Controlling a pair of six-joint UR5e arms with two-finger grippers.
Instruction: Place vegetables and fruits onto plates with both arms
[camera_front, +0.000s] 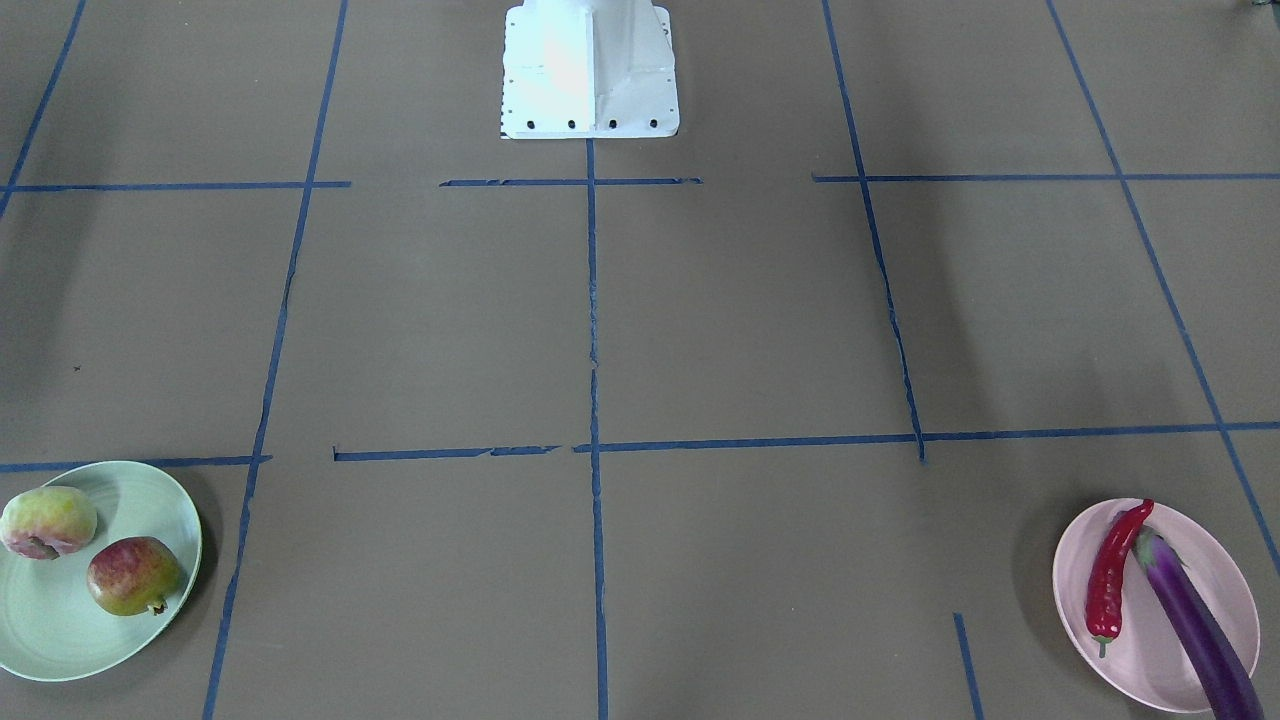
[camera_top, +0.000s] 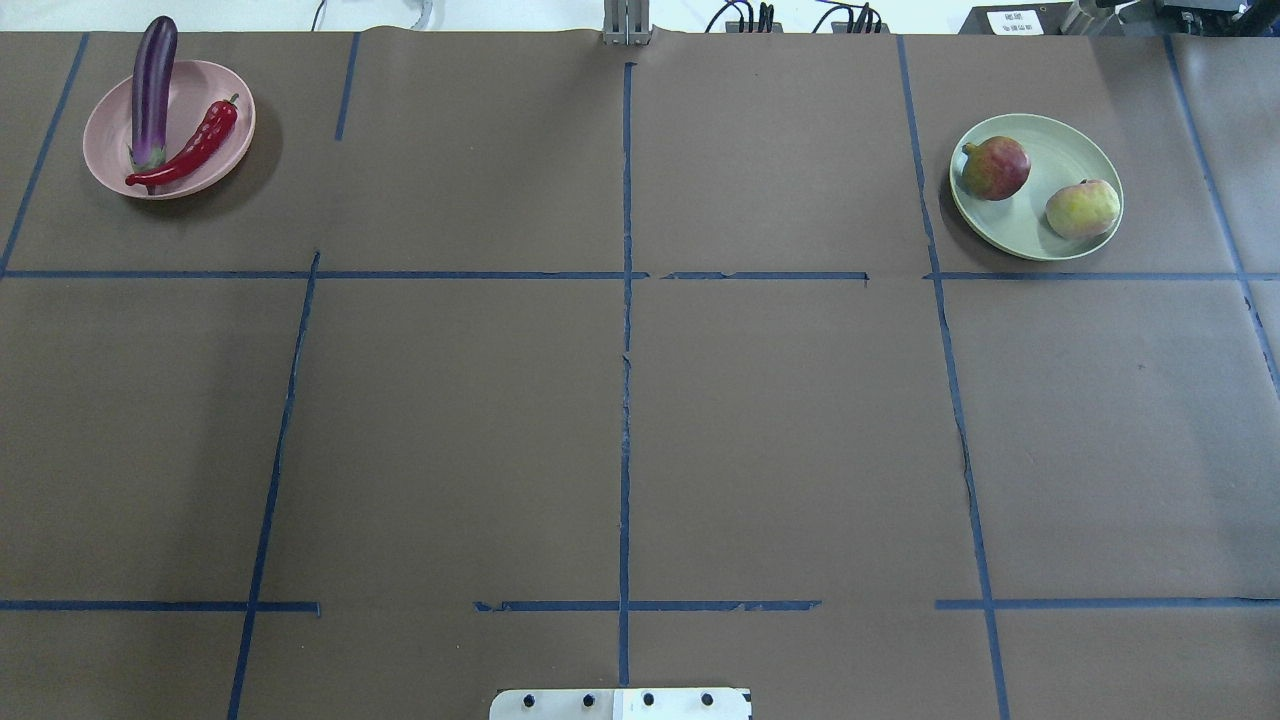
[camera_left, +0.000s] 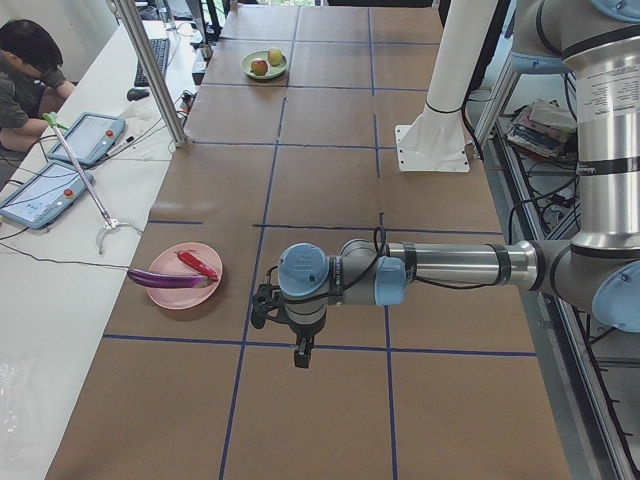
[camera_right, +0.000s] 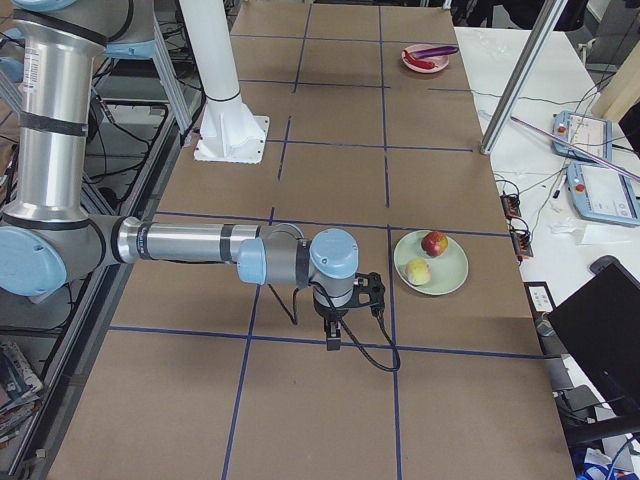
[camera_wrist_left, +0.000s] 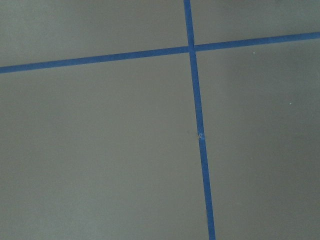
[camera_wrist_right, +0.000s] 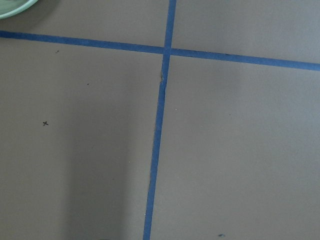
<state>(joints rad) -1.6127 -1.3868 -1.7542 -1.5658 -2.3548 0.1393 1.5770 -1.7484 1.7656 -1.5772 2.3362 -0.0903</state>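
The purple eggplant (camera_top: 153, 85) and the red chili pepper (camera_top: 190, 150) lie on the pale pink plate (camera_top: 110, 140); the eggplant's tip sticks out over the rim. The peach (camera_top: 1082, 208) and the pomegranate (camera_top: 995, 167) lie on the mint green plate (camera_top: 1050, 150). My left gripper (camera_left: 300, 355) hangs above bare table, apart from the pink plate (camera_left: 185, 295). My right gripper (camera_right: 333, 340) hangs above bare table, left of the green plate (camera_right: 445, 270). I cannot tell whether either is open or shut. Both wrist views show table and tape, and the right one also the green plate's edge.
Blue tape lines (camera_top: 625, 400) grid the brown table. The white base block (camera_front: 590, 70) stands at the robot's edge. A metal pole (camera_left: 150, 70), tablets (camera_left: 45, 190) and a seated operator (camera_left: 25, 70) are on the side bench beyond the plates.
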